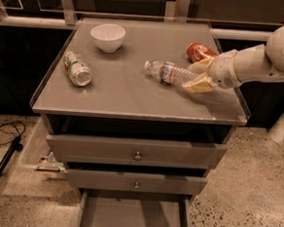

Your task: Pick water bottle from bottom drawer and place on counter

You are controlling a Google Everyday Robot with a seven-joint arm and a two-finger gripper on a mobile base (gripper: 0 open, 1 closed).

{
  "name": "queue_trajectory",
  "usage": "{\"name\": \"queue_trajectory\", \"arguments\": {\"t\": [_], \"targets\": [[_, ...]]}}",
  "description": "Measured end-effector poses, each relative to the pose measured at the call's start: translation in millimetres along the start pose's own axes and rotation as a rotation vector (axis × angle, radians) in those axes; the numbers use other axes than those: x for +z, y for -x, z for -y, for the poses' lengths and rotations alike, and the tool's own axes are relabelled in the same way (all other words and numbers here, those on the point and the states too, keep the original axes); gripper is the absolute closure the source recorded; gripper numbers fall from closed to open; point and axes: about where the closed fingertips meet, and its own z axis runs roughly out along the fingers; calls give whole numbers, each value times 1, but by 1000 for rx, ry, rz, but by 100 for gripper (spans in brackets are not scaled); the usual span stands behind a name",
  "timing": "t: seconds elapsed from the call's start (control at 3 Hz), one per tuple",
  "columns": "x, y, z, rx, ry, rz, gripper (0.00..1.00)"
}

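Note:
The water bottle [165, 71] lies on its side on the counter [133, 93], cap pointing left. My gripper [199, 75] reaches in from the right and is opening around the bottle's base end, one finger above it and one below, low over the counter. The bottom drawer [132, 218] is pulled open at the lower edge of the view; its grey floor shows nothing on it.
A red soda can [200, 52] lies just behind my gripper. A silver-green can [77, 68] lies on the counter's left side. A white bowl [108, 37] stands at the back left. Two knobbed drawers [137, 155] sit slightly open. Cables lie on the floor at left.

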Motion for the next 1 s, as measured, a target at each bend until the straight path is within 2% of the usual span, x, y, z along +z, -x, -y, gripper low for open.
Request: {"name": "queue_trajectory", "arguments": {"t": [0.33,0.67,1.0], "targets": [[0,0,0,0,0,0,13],[0,0,0,0,0,0,0],[0,0,0,0,0,0,0]]}}
